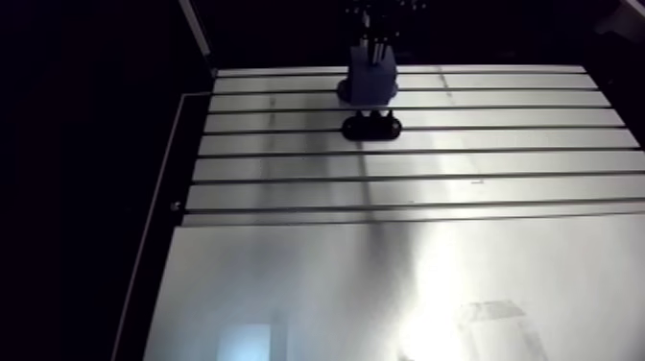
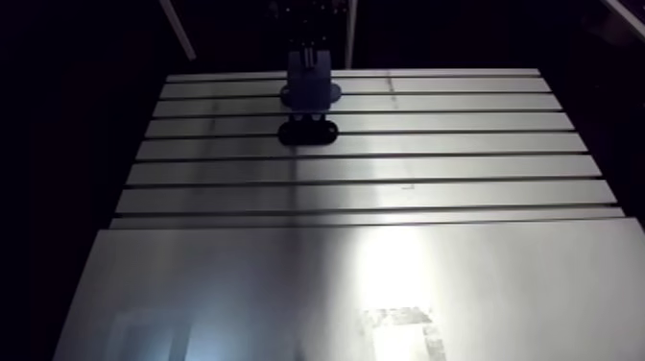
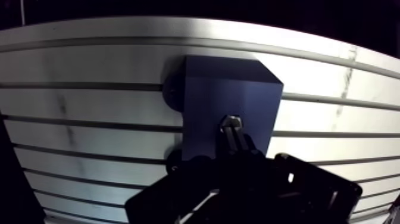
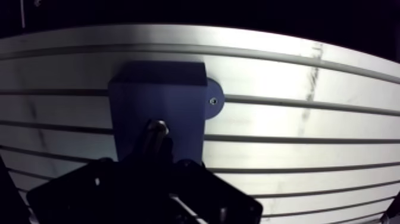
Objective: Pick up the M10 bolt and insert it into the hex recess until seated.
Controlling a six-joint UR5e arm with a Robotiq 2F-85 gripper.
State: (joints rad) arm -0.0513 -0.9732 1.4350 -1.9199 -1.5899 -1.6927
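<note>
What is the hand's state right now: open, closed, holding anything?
Hand: closed on the grey metal bolt, which it holds at the face of the dark-blue plastic block.

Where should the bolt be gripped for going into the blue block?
Across its trailing end, with the jaws on opposite sides, coming from the wrist side along its axis. The bolt is a slim metal cylinder pointing at the blue block, so this hold likely leaves its leading end free.
</note>
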